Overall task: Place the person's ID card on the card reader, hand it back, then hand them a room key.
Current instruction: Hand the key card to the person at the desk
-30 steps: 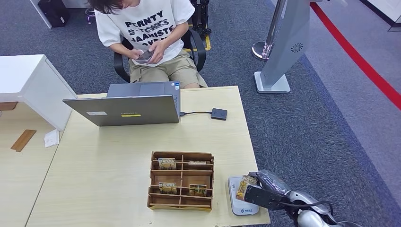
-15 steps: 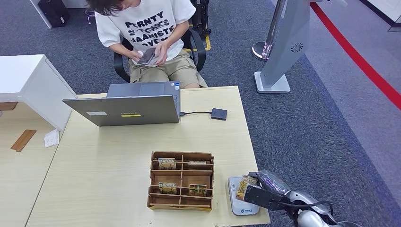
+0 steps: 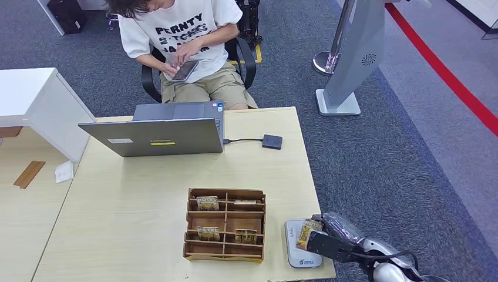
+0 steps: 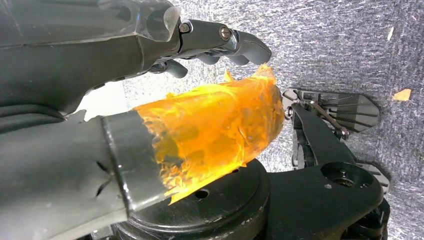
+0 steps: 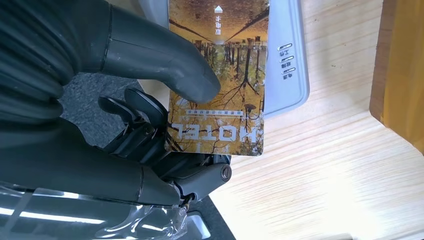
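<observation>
Your right robot hand (image 5: 150,115) pinches the card (image 5: 220,75) | over the card reader (image 3: 302,243) | counter (image 3: 117,205), 5 o'clock | left robot hand (image 4: 150,100): grip unclear

Lit evenly and brightly from overhead, with soft, faint shadows beneath the laptop (image 3: 154,136) and wooden organiser (image 3: 225,224). Sharp across the table (image 3: 135,194) in the head view, slightly bowed toward the far corners. Blurred and oversaturated on the orange tape (image 4: 215,130) up close. Glared on the clear cover (image 5: 140,220) near the right wrist.
</observation>
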`<action>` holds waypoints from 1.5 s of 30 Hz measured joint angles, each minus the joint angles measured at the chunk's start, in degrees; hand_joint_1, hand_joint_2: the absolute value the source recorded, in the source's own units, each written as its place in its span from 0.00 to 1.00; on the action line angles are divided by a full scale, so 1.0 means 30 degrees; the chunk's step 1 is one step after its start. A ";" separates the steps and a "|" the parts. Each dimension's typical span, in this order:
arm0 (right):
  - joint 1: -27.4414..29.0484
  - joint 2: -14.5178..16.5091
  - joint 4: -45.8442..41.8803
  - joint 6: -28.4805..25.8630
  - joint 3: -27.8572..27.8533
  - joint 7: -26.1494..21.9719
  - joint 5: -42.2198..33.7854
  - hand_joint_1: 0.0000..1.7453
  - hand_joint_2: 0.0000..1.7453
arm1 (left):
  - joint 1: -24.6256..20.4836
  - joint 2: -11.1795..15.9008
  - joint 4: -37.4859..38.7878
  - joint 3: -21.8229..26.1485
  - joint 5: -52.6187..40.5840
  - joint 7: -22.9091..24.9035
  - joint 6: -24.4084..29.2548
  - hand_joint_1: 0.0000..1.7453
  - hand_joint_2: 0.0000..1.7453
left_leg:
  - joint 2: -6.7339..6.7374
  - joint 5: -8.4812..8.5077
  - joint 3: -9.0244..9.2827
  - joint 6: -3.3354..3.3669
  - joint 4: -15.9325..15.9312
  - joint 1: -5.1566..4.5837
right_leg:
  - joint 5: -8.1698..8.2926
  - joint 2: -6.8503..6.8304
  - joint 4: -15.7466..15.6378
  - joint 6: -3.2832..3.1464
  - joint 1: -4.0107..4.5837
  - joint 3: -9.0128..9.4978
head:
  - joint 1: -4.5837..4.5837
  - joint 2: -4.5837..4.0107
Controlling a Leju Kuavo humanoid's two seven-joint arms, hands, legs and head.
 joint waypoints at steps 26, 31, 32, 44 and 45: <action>0.2297 0.2640 -0.2205 -0.4098 -0.1933 -0.2556 -0.1429 1.00 1.00 | -0.0018 -0.0049 0.0000 -0.0379 0.0678 -0.0118 0.0311 0.00 0.00 | -0.0007 0.0000 -0.0005 -0.0002 -0.0007 0.0013 | -0.0004 -0.0005 0.0005 -0.0001 0.0007 -0.0004 | 0.0000 0.0000; 0.3311 0.4902 -0.4308 -0.3958 -0.3583 -0.4753 -0.5183 1.00 1.00 | -0.0024 -0.0129 0.0000 -0.0486 0.0772 -0.0255 0.0393 0.00 0.00 | -0.0002 0.0001 -0.0006 -0.0004 -0.0012 0.0017 | -0.0005 -0.0004 0.0012 -0.0002 0.0009 -0.0008 | -0.0004 0.0000; 0.3448 0.5269 -0.4637 -0.3789 -0.3905 -0.5012 -0.5803 1.00 1.00 | -0.0024 -0.0144 0.0000 -0.0523 0.0779 -0.0259 0.0399 0.00 0.00 | -0.0001 0.0001 -0.0006 -0.0004 -0.0012 0.0016 | -0.0004 -0.0003 0.0013 -0.0001 0.0008 -0.0007 | -0.0002 0.0000; 0.4419 0.8502 -0.7043 -0.2158 -0.6848 -0.6333 -0.9734 1.00 1.00 | -0.0037 -0.0199 0.0000 -0.1009 0.0911 -0.0313 0.0532 0.00 0.00 | 0.0004 0.0000 -0.0007 -0.0003 -0.0006 0.0003 | -0.0003 -0.0002 0.0010 0.0001 -0.0002 -0.0004 | 0.0002 0.0000; 0.4457 0.8639 -0.7140 -0.2133 -0.6960 -0.6338 -0.9774 1.00 1.00 | -0.0039 -0.0199 0.0000 -0.1033 0.0911 -0.0313 0.0535 0.00 0.00 | 0.0004 0.0000 -0.0007 -0.0003 -0.0006 0.0002 | -0.0003 -0.0002 0.0010 0.0001 -0.0002 -0.0005 | 0.0002 0.0000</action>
